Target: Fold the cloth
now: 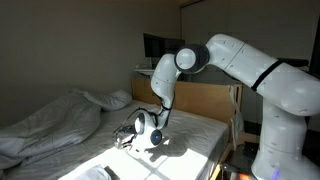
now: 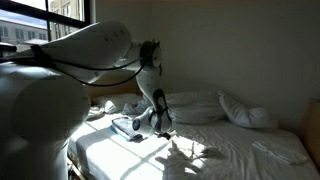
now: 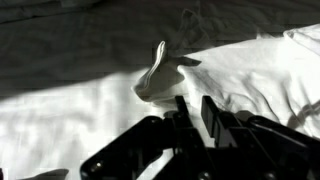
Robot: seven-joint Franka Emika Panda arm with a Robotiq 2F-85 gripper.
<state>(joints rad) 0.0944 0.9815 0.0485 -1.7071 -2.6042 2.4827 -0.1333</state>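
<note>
**Cloth (image 3: 255, 70): a raised peak just ahead of my gripper (image 3: 195, 108)**

I hang low over the bed, wrist tipped down. My two dark fingers (image 3: 182, 108) stand close together with only a thin slit between them. Nothing shows clearly in that slit, and I am not pinching fabric, only slightly open and still opening.

Just beyond my tips and a little to one side, a small peak (image 3: 156, 74) of the cloth stands upright off the surface. As far as I can judge, its ridge runs away from me, roughly in line with my fingers.

Further out, the cloth lies flat and wrinkled across the mattress under and around me in both exterior views (image 1: 190, 140) (image 2: 210, 152). The puffy duvet (image 1: 55, 118) is heaped well apart.

I judge the next move turns on that peak: it lies forward of me, not between my jaws.
</note>
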